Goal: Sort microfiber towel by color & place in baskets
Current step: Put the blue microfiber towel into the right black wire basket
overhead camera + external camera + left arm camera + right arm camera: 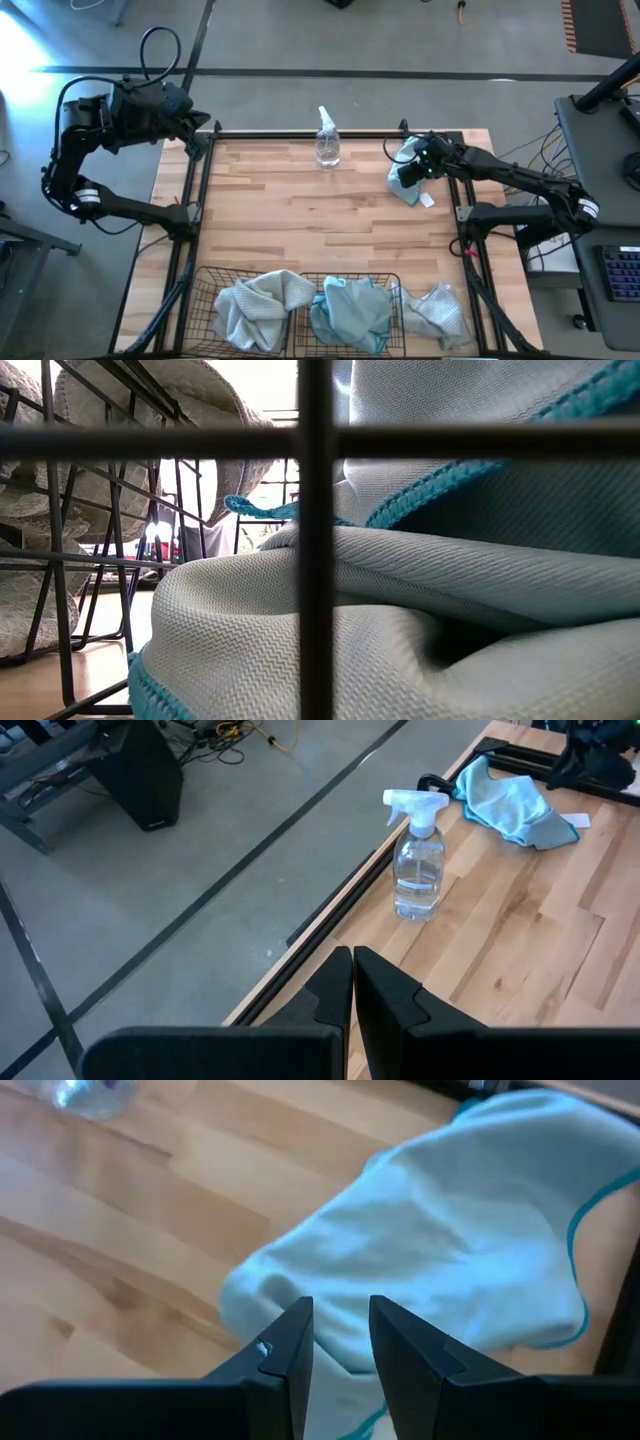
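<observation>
A light blue microfiber towel (405,182) (512,805) (440,1230) lies crumpled at the table's far right. My right gripper (420,166) (340,1342) is over it, part open. My left gripper (205,135) (352,990) is shut and holds nothing, waiting at the far left corner. Two black wire baskets stand at the near edge: the left basket (205,300) holds a pale grey-white towel (255,305) (100,420), and the right basket (398,290) (315,540) holds a light blue towel (350,310) (450,590). Another grey-white towel (437,312) lies on the table right of the baskets. My right gripper is above the light blue towel (335,1315) with nothing between its two fingers, near the towel's edge, coming slanting down from the table's right. The towel spreads slack on the table.
A clear spray bottle (327,140) (418,860) stands upright at the middle of the far edge, left of the crumpled towel. A black metal frame (190,215) runs along the table's sides. Bare wood (320,220) lies between the bottle and the baskets.
</observation>
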Controlling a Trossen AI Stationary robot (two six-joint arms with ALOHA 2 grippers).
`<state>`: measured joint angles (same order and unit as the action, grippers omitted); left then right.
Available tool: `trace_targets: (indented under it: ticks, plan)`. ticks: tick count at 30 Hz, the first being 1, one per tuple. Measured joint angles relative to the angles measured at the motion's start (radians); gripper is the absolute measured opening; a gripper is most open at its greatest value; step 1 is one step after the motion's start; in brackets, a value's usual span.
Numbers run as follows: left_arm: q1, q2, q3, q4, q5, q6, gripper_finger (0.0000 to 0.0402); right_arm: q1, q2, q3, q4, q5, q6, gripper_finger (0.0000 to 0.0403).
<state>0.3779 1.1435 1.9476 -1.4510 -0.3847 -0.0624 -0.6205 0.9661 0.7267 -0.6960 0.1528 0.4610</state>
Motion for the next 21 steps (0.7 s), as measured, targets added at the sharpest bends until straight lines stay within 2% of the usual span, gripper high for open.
trace_targets:
  ticks: [4,11,21]
  plan:
    - [0.0,0.0,0.0,0.0,0.0,0.0,0.0,0.0,0.0,-0.026,-0.009,-0.019,0.002,0.0096]
    - [0.0,0.0,0.0,0.0,0.0,-0.004,0.0,0.0,0.004,-0.1,-0.009,-0.133,0.044,0.0096]
    - [0.0,0.0,0.0,0.0,0.0,-0.004,0.0,0.0,0.004,-0.177,0.003,-0.135,0.063,0.0096]
